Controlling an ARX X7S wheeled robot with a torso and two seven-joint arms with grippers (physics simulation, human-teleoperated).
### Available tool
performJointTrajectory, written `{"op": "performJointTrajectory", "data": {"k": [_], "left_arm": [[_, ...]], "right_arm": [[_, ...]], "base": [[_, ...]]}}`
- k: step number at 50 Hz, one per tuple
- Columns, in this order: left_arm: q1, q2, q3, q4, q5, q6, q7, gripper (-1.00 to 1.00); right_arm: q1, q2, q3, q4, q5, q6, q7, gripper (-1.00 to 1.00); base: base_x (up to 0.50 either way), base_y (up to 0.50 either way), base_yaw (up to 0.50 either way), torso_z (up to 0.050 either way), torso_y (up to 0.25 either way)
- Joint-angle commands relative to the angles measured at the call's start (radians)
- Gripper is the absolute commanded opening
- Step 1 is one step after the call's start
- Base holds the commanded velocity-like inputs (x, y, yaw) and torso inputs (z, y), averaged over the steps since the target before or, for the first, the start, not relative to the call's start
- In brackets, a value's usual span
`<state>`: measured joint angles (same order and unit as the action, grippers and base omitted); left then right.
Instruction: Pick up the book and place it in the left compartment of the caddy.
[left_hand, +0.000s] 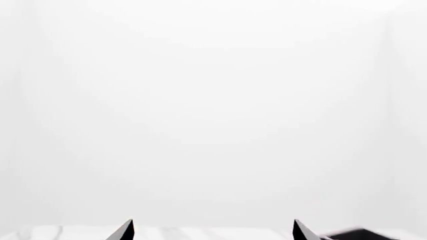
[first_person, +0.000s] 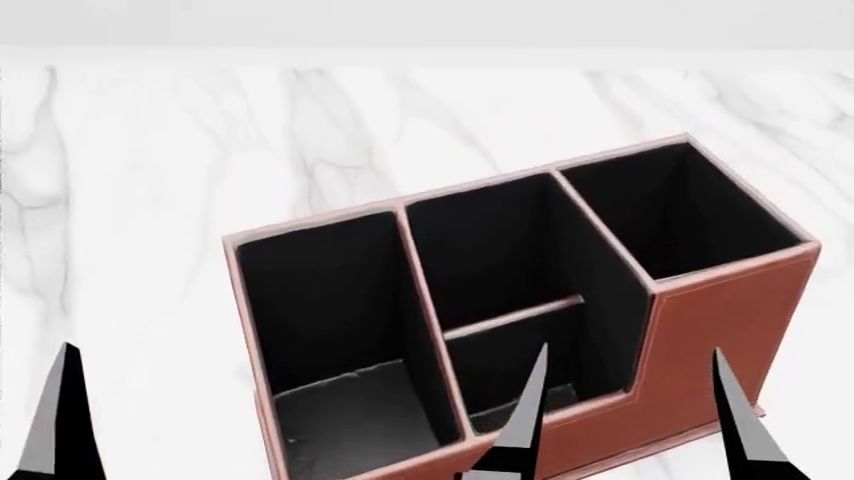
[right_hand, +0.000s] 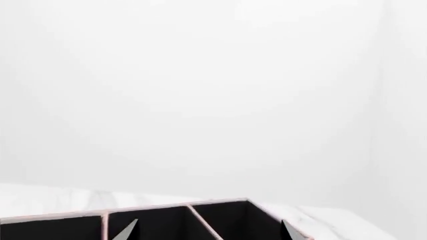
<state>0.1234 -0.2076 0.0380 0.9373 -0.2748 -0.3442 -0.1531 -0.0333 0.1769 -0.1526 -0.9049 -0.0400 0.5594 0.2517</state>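
Both open end effectors are cropped to fingertips near the caddy (first_person: 707, 330), whose left compartment (first_person: 350, 415) is seen bare.

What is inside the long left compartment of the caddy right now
Nothing shows inside the left compartment of the caddy: only black lining and a bare grey floor. No book is in it. Its nearest floor edge is hidden by the near wall.

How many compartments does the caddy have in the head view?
4. On the caddy: the left compartment, long and undivided; two small middle bays, far and near, split by a low divider; the tall square bay at right.
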Motion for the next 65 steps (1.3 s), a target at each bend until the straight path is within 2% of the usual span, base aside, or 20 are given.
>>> {"op": "performJointTrajectory", "data": {"k": [1, 35, 63, 65], "left_arm": [[0.001, -0.010, -0.010, 0.010, -0.046, -0.006, -0.004, 1.00], [0.003, -0.034, -0.012, 0.017, -0.096, 0.003, -0.036, 1.00], [0.003, -0.055, 0.008, 0.011, -0.087, 0.028, -0.053, 1.00], [0.006, -0.040, -0.014, 0.004, -0.131, 0.051, -0.054, 1.00]], "right_arm": [[-0.001, 0.004, 0.000, 0.001, 0.010, -0.002, 0.009, 1.00], [0.001, 0.022, -0.003, -0.004, 0.033, 0.005, 0.031, 1.00], [0.011, 0.023, 0.008, -0.021, 0.039, 0.040, 0.067, 1.00], [0.016, 0.020, 0.014, -0.016, 0.044, 0.042, 0.071, 1.00]], "base": [[0.00, 0.00, 0.00, 0.050, 0.000], [0.00, 0.00, 0.00, 0.050, 0.000], [0.00, 0.00, 0.00, 0.041, -0.193], [0.00, 0.00, 0.00, 0.000, 0.000]]}}
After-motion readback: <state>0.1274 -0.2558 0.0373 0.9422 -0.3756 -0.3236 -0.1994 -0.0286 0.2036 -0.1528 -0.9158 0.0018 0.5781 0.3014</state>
